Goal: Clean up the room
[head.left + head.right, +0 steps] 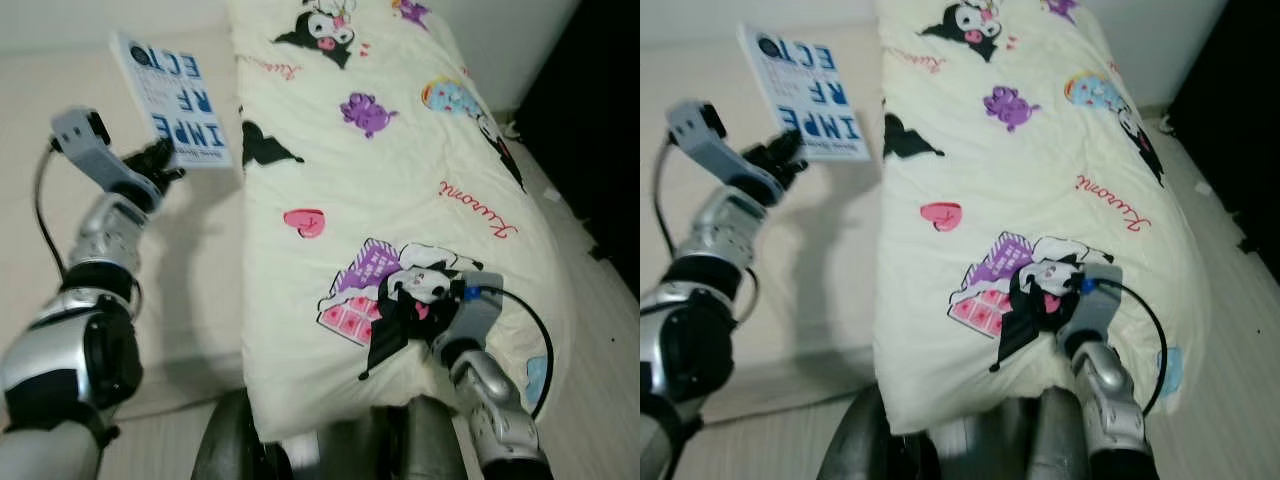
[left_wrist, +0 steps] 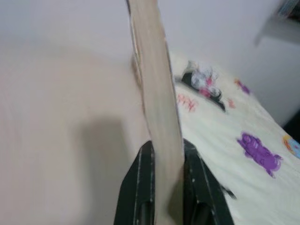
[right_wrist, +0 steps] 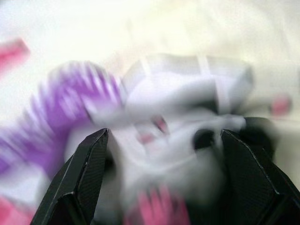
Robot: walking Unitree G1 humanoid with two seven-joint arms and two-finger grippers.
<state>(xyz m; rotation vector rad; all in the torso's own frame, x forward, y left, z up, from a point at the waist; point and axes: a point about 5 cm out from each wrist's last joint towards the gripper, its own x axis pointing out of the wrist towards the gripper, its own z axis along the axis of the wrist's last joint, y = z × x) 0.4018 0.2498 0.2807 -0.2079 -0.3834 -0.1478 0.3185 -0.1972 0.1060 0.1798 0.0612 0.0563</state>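
Note:
My left gripper is shut on the lower edge of a white book with big blue letters, held up over the bare beige mattress. In the left wrist view the book's page edge stands clamped between the two black fingers. My right gripper hovers open just above the cream cartoon-print quilt, over its purple and black print. In the right wrist view its fingers are spread wide over the blurred print.
The quilt covers the right half of the bed, hanging over the near edge. A white wall runs behind the bed. Dark furniture stands at the far right beside a strip of pale floor.

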